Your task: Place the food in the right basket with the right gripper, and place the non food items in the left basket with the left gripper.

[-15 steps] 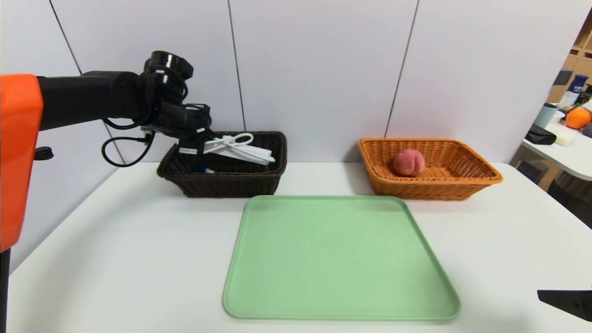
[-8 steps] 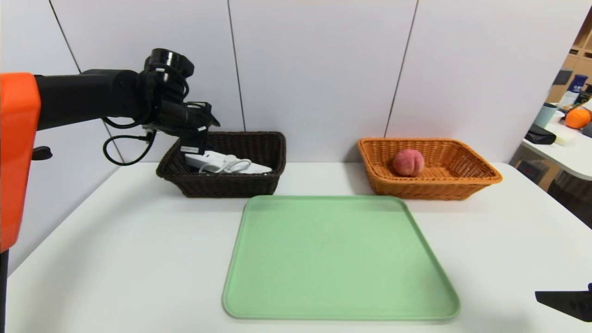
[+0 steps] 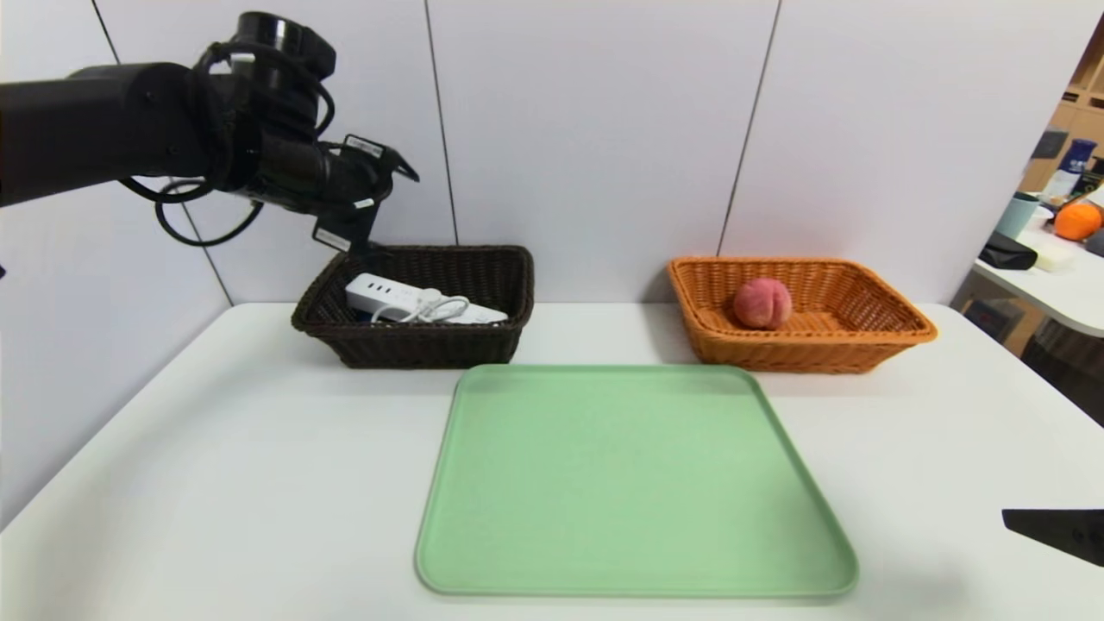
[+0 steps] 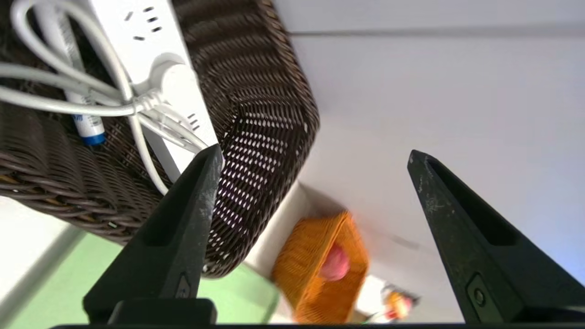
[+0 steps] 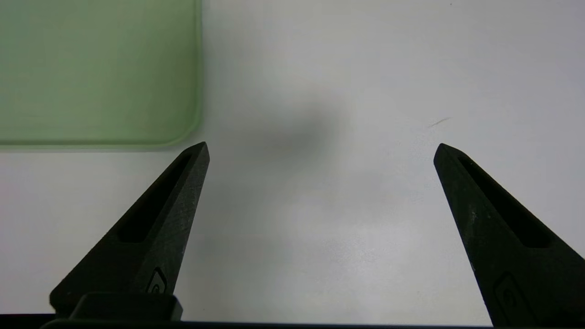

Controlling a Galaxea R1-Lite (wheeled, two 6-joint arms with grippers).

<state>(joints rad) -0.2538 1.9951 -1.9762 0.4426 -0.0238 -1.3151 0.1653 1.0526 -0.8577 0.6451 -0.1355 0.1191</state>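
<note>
The white power strip (image 3: 405, 302) with its bundled cord lies inside the dark brown left basket (image 3: 414, 347). In the left wrist view the power strip (image 4: 151, 41) rests beside the white marker with a blue end (image 4: 82, 123) in that basket (image 4: 256, 114). My left gripper (image 3: 379, 207) hangs open and empty above the basket's left end; in its own view the left gripper (image 4: 314, 153) holds nothing between its fingers. The pinkish peach (image 3: 762, 303) sits in the orange right basket (image 3: 828, 349). My right gripper (image 5: 322, 146) stands open over bare table at the near right.
A large green tray (image 3: 630, 483) lies in front of the two baskets, nothing on it; its corner (image 5: 91, 68) shows beside the right gripper. White wall panels stand right behind the baskets. A second table with clutter (image 3: 1061, 259) is at the far right.
The left gripper opened and let go of the power strip, which dropped into the dark basket. The left arm then rose. The right arm barely moved.
</note>
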